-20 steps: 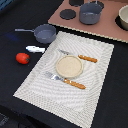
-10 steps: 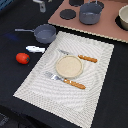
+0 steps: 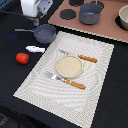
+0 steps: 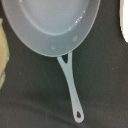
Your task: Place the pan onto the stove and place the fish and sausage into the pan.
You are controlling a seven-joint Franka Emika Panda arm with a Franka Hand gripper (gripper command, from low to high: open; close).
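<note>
The dark blue-grey pan (image 3: 46, 33) stands on the black table beside the placemat, with its thin grey handle (image 3: 23, 30) pointing to the exterior view's left. The wrist view looks straight down on the pan (image 4: 47, 22) and its handle (image 4: 74, 95). My gripper (image 3: 36, 20) hangs just above the pan's handle side, with nothing seen in it. The white fish (image 3: 35, 49) and the red-orange sausage (image 3: 22, 58) lie on the table in front of the pan. The pinkish-brown stove (image 3: 107, 29) with black burner discs (image 3: 67, 14) lies at the back.
A larger grey pot (image 3: 91, 13) stands on the stove. The pale striped placemat (image 3: 95, 75) holds a beige plate (image 3: 67, 65) and two orange-handled pieces of cutlery (image 3: 75, 84). A pale bowl (image 3: 123, 17) sits at the stove's far right.
My gripper has come down further into view above the pan. The pan, fish and sausage have not moved.
</note>
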